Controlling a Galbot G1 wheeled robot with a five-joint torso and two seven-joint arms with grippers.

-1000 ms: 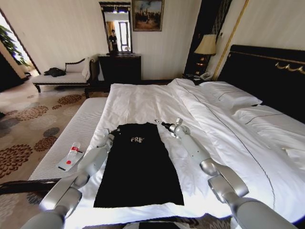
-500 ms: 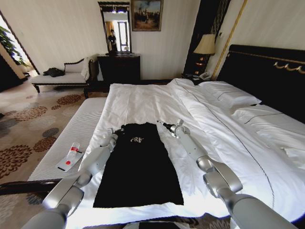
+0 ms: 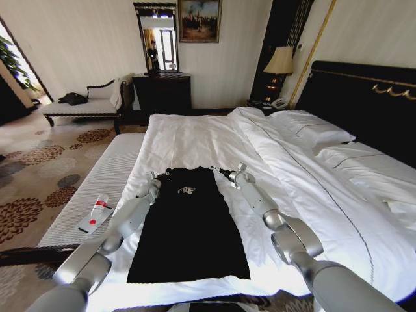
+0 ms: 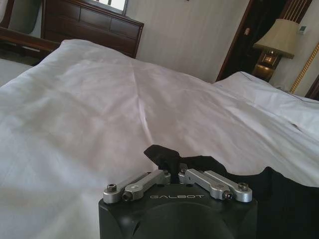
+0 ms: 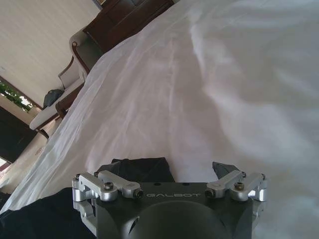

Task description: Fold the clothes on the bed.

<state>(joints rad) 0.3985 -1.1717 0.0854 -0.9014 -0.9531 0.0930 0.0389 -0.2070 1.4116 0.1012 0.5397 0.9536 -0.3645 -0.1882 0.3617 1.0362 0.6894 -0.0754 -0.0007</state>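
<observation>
- Far left in the head view we've got the long white ribbed bench (image 3: 97, 185) running beside the bed, and it's carrying a small white thing with red on it (image 3: 95, 214); too small for us to tell what it is.
- Next over, the left hand (image 3: 155, 179) sits at the T-shirt's left shoulder corner. In the left wrist view the left hand's (image 4: 170, 169) fingers are drawn together and a small peak of black cloth sticks up right at them, so we read it as clenched on the shirt, though the fingertips themselves are buried in the fabric.
- The black T-shirt (image 3: 188, 227) lies flat on the bed (image 3: 195, 140), collar toward the far end, hem near the side edge closest to us. Sleeves look tucked in, so it reads as a long rectangle. The white chest lettering looks like 'FRE' to us.
- The right hand (image 3: 227, 175) is at the shirt's right shoulder corner. In the right wrist view, the right hand (image 5: 169, 174) has its fingers spread wide apart, released, with a flap of black cloth lying between them on the white duvet (image 5: 224, 74).
- Further right, the pillows (image 3: 312, 127) and dark headboard (image 3: 370, 104) are cut off at the frame edge.
</observation>
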